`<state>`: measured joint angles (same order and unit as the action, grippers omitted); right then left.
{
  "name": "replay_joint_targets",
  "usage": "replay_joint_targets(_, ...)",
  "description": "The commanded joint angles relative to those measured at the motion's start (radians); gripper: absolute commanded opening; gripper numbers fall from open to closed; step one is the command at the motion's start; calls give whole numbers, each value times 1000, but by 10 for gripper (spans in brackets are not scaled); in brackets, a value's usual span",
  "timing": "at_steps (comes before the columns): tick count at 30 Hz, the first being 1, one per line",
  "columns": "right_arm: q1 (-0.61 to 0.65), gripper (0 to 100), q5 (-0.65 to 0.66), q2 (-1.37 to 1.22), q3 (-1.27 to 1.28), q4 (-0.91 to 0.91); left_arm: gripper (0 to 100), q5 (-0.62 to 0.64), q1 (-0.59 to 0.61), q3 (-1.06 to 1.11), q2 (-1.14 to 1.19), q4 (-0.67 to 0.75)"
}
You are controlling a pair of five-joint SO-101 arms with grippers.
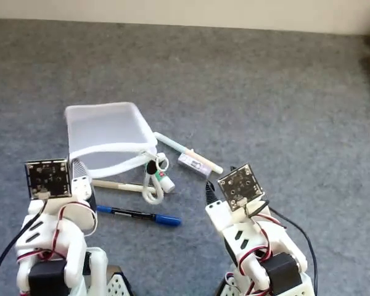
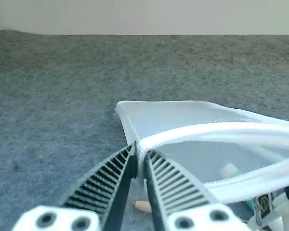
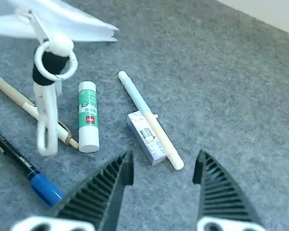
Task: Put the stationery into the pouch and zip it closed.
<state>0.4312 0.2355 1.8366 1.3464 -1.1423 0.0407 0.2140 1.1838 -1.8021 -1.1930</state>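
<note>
My left jaws pinch the pouch [image 1: 105,132] rim, holding its mouth open above the desk [image 1: 283,92]. Right jaws gape over the pen [image 3: 151,120] and eraser [image 3: 144,137] beside that mouth; glue stick [image 3: 88,115] and blue marker [image 1: 139,215] lie near too. Nothing seems packed yet; zipping remains.

Soft, even daylight lights all three views. In the high view the wall [image 1: 234,12] along 12 o'clock is washed out almost to white, and the carpet [image 1: 265,92] looks paler toward 2 o'clock than toward 8 o'clock. The pouch [image 1: 105,129] is the brightest thing, its mesh nearly blown out, and its rim glares white in the left wrist view. Shadows are faint and soft-edged: a thin one along the blue pen [image 1: 139,215] and a slight one beside the glue stick [image 3: 88,115] in the right wrist view.
</note>
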Motion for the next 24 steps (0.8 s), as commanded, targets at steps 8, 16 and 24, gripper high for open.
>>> replay_joint_targets(8, -7, 190, 60, -10, -21, 18, 7, -17, 10, -208, 136, -40)
replay_joint_targets(16, 54, 190, 69, -51, -85, 27, 7, -17, 48, -430, 449, -91)
replay_joint_targets(24, 65, 190, 63, -526, -314, 27, 7, -17, 104, -507, 591, -107)
